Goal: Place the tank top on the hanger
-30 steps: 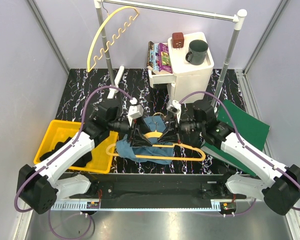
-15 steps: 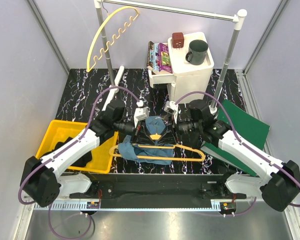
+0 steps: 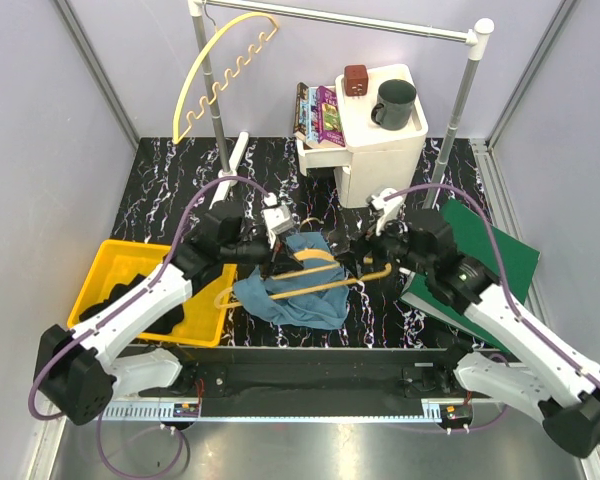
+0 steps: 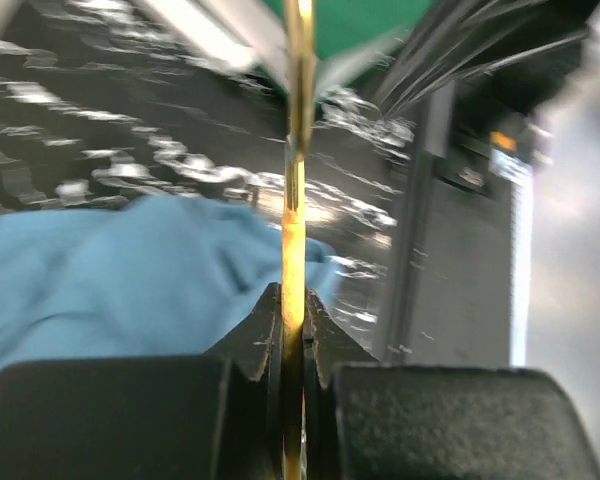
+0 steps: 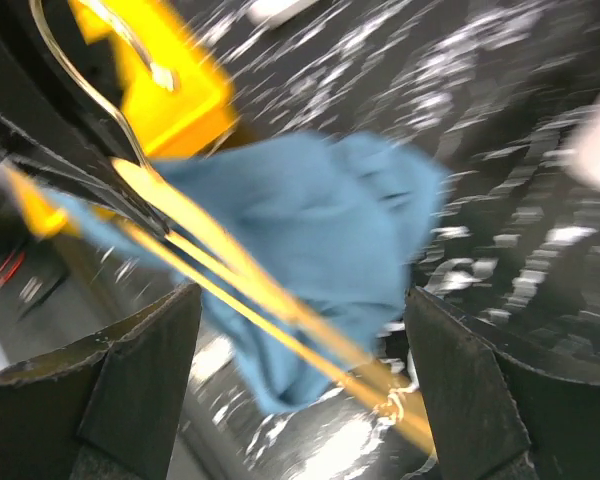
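The teal-blue tank top (image 3: 302, 300) lies bunched on the black marbled table, under the orange-yellow hanger (image 3: 330, 285), which tilts up toward the right. My left gripper (image 3: 270, 262) is shut on a bar of the hanger (image 4: 293, 200), its jaws (image 4: 293, 310) pinching the thin rod above the tank top (image 4: 130, 270). My right gripper (image 3: 368, 254) stands open over the hanger near its right end. In the right wrist view its jaws (image 5: 300, 390) are spread wide, with the hanger (image 5: 240, 275) and tank top (image 5: 320, 210) beyond them and nothing gripped.
A yellow bin (image 3: 120, 265) sits at the left. Behind stand a white cabinet (image 3: 380, 130) with a dark mug (image 3: 394, 103), books, and a clothes rail (image 3: 340, 20) carrying a pale arched hanger (image 3: 215, 70). A green board (image 3: 490, 255) lies under the right arm.
My left gripper closed on the hanger, which now tilts. My right gripper opened, let go and drew back to the right.
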Controlling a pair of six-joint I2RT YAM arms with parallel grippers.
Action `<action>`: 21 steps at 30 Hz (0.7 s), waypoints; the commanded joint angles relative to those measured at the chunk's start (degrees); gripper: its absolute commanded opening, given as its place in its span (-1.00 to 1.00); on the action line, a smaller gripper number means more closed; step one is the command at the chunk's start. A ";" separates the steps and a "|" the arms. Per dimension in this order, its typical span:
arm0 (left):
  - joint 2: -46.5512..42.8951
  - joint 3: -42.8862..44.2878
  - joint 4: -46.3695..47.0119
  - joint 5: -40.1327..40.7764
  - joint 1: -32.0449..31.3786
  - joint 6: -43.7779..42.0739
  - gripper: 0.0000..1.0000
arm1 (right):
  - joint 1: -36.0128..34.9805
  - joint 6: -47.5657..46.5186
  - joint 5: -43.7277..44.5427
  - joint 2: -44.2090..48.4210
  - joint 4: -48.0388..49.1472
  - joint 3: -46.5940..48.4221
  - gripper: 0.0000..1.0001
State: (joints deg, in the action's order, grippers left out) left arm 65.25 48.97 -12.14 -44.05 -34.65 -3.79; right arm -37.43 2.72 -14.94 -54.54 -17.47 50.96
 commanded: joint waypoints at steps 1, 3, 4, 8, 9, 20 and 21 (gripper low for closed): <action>-2.94 -1.42 7.13 15.55 2.39 3.61 -1.00 | 0.25 2.38 14.50 6.11 0.60 0.28 0.78; -3.55 -2.29 8.36 17.76 2.92 5.72 -1.00 | 0.17 2.38 11.18 7.51 1.12 -0.77 0.72; -4.16 -2.65 8.71 19.51 3.27 6.60 -1.00 | 0.16 2.46 9.68 7.44 2.35 -1.38 0.71; -6.28 -4.58 9.33 25.05 3.71 8.45 -1.00 | -0.18 6.06 1.35 2.88 6.48 -5.07 0.58; -6.54 -5.28 9.42 26.72 4.33 8.97 -1.00 | -1.14 7.63 -0.25 0.43 7.10 -5.25 0.55; -9.70 -8.71 9.15 33.24 5.65 13.72 -1.00 | -9.42 10.64 4.65 -7.32 10.97 -13.43 0.53; -9.79 -8.80 9.07 33.42 5.65 13.81 -1.00 | -9.50 10.55 5.35 -7.77 10.88 -13.69 0.53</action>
State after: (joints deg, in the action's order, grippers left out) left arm 57.76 41.01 -7.60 -11.94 -28.95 8.38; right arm -46.57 12.01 -13.52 -59.88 -9.87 38.54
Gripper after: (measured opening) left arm 0.056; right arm 0.764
